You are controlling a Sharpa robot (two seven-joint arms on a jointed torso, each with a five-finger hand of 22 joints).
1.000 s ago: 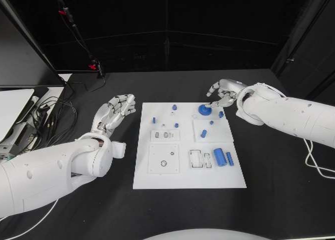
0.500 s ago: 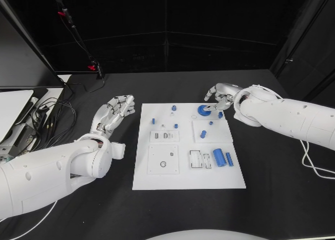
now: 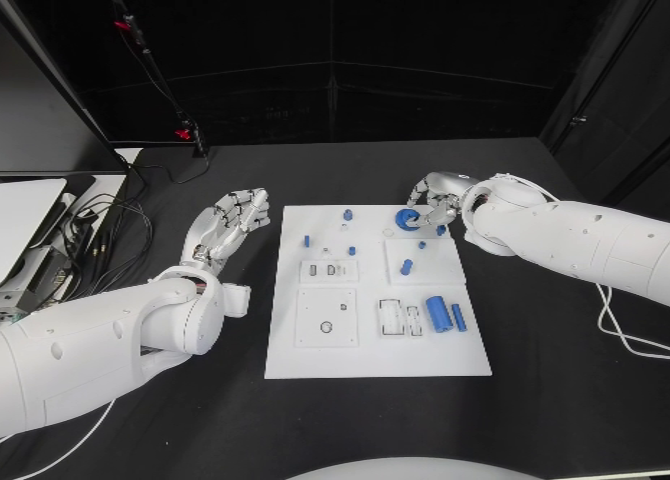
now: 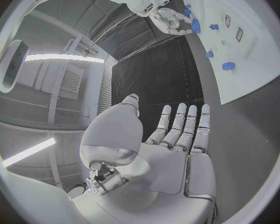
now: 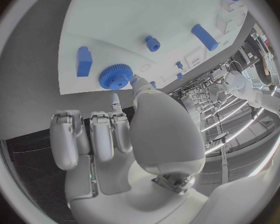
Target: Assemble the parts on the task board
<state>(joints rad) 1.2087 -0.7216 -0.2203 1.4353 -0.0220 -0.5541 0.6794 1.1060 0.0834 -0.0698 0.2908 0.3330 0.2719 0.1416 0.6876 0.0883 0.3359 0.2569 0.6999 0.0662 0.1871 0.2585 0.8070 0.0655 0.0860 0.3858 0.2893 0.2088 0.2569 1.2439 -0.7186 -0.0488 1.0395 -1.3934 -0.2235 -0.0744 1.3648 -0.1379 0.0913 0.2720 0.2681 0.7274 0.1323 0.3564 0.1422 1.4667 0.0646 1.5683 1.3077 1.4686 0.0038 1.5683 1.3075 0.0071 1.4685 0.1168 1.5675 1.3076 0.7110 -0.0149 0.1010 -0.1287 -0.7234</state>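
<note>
Right hand [image 3: 439,194] pinching blue gear [image 3: 407,219] at task board [image 3: 376,350] far edge; left hand [image 3: 231,220] flat, fingers spread, beside board.

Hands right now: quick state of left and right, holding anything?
Left hand: open, fingers straight and apart, holding nothing, beside the task board.
Right hand: at the blue gear, fingers touching it; whether it is gripped cannot be told.

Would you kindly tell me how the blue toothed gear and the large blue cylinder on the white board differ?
The blue toothed gear is a flat disc at the board's far edge, by the right hand; the large blue cylinder is long, smooth, lying nearer, away from both hands. Both are blue.
</note>
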